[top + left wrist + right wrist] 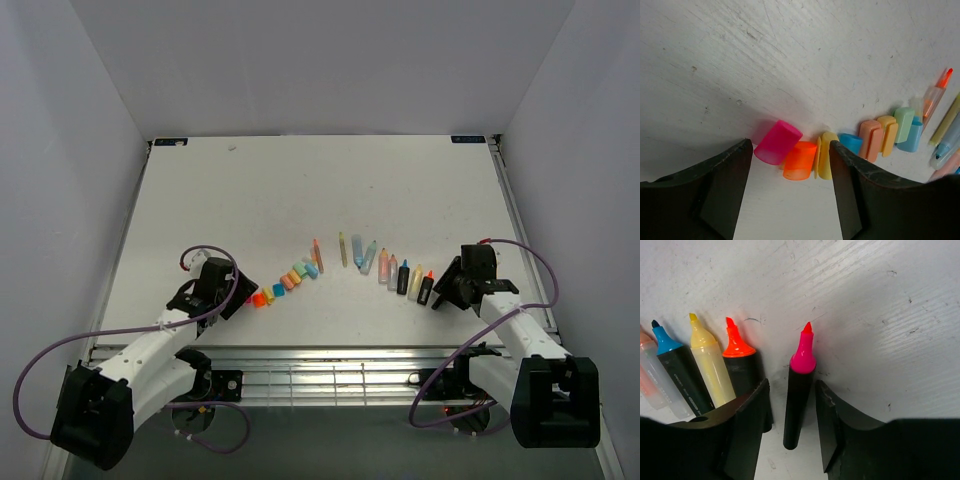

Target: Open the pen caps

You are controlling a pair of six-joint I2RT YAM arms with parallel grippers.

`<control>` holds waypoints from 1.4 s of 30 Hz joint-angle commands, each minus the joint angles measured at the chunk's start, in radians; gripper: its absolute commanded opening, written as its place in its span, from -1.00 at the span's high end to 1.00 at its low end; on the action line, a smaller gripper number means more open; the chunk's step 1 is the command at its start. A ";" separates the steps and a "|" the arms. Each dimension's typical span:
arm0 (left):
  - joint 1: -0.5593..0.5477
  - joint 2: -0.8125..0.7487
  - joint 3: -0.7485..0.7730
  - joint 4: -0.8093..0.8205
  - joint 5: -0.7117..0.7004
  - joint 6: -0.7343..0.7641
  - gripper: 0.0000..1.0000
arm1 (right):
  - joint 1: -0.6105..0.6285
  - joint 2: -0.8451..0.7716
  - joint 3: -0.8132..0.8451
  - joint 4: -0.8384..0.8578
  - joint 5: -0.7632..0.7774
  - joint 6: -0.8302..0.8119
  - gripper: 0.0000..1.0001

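Top external: on white table (300,190), curved row of pen caps (285,283) centre-left, then row of uncapped pens (385,265) centre-right, tips pointing away from arm bases. At row's L end, left gripper (243,292) low over table, just beside last caps; at R end, right gripper (440,290) low by last black pen. Left wrist: fingers (730,170) spread wide, released, gripping nothing; btw them, lying on table, pink cap (777,142) and orange cap (800,161), touching each other, clear of one finger; yellow cap (826,155) just beside other finger, contact unclear. Beyond: blue, peach, orange-yellow, green, blue caps packed side by side, then pen tips at frame edge. Right wrist: fingers (747,420) apart, straddling black pen w/ pink tip (799,390), flat on table; slim gap one side, near-touching other side, no clamp seen, so released. Beside it: black pen w/ orange tip (740,360), pale yellow pen (710,365), black pen w/ blue tip (680,372), all uncapped.
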 commanded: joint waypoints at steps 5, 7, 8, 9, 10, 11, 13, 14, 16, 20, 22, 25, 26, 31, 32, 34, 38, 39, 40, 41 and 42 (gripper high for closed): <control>0.005 0.003 -0.023 -0.105 -0.005 -0.007 -0.57 | -0.005 -0.002 0.001 -0.012 -0.026 -0.016 -0.09; 0.005 -0.001 -0.020 -0.114 -0.005 -0.007 -0.61 | -0.003 -0.008 0.006 -0.017 -0.029 -0.020 -0.20; 0.005 -0.004 -0.017 -0.119 -0.005 -0.007 -0.63 | -0.003 -0.009 0.009 -0.025 -0.030 -0.020 -0.21; 0.005 -0.014 -0.014 -0.126 -0.007 -0.009 -0.68 | -0.003 -0.014 0.017 -0.032 -0.030 -0.020 -0.21; 0.005 -0.018 -0.011 -0.131 -0.008 -0.007 -0.72 | -0.003 -0.025 0.023 -0.040 -0.029 -0.020 -0.25; 0.005 -0.024 -0.006 -0.139 -0.010 -0.009 -0.76 | -0.003 -0.031 0.029 -0.046 -0.027 -0.020 -0.32; 0.005 -0.050 0.018 -0.165 -0.008 -0.007 -0.95 | -0.005 -0.054 0.059 -0.086 -0.021 -0.022 -0.61; 0.005 -0.060 0.032 -0.175 -0.005 -0.006 -0.96 | -0.005 -0.061 0.072 -0.100 -0.018 -0.022 -0.80; 0.005 -0.092 0.087 -0.220 -0.002 0.001 -0.96 | -0.005 -0.089 0.116 -0.152 -0.021 -0.022 -0.80; 0.004 -0.158 0.197 -0.295 0.002 0.019 -0.96 | -0.001 -0.127 0.204 -0.247 -0.058 -0.039 -0.80; 0.004 -0.184 0.259 -0.306 0.015 0.040 -0.96 | 0.002 -0.155 0.251 -0.307 -0.096 -0.056 -0.80; 0.002 -0.192 0.325 -0.327 0.073 0.060 -0.96 | 0.038 -0.195 0.282 -0.363 -0.176 -0.077 -0.80; -0.003 -0.193 0.332 -0.327 0.097 0.064 -0.96 | 0.058 -0.201 0.302 -0.386 -0.182 -0.082 -0.80; -0.071 -0.210 0.330 -0.269 0.326 0.042 -0.96 | 0.347 -0.284 0.300 -0.460 -0.153 0.001 -0.80; -0.146 -0.234 0.302 -0.210 0.337 0.033 -0.96 | 0.400 -0.295 0.276 -0.459 -0.144 0.057 -0.80; -0.244 -0.254 0.276 -0.156 0.326 0.013 -0.96 | 0.573 -0.310 0.251 -0.471 -0.071 0.114 -0.80; -0.532 -0.251 0.245 -0.119 0.236 -0.030 -0.96 | 0.840 -0.324 0.201 -0.520 0.074 0.281 -0.80; -0.576 -0.267 0.239 -0.117 0.214 -0.035 -0.96 | 0.933 -0.344 0.181 -0.538 0.098 0.353 -0.80; -0.649 -0.282 0.228 -0.111 0.187 -0.041 -0.96 | 0.972 -0.356 0.167 -0.542 0.135 0.384 -0.80; -0.679 -0.302 0.215 -0.088 0.153 -0.053 -0.96 | 1.001 -0.368 0.155 -0.542 0.148 0.409 -0.80; -0.703 -0.325 0.176 -0.070 0.151 -0.058 -0.96 | 1.037 -0.397 0.141 -0.523 0.152 0.427 -0.80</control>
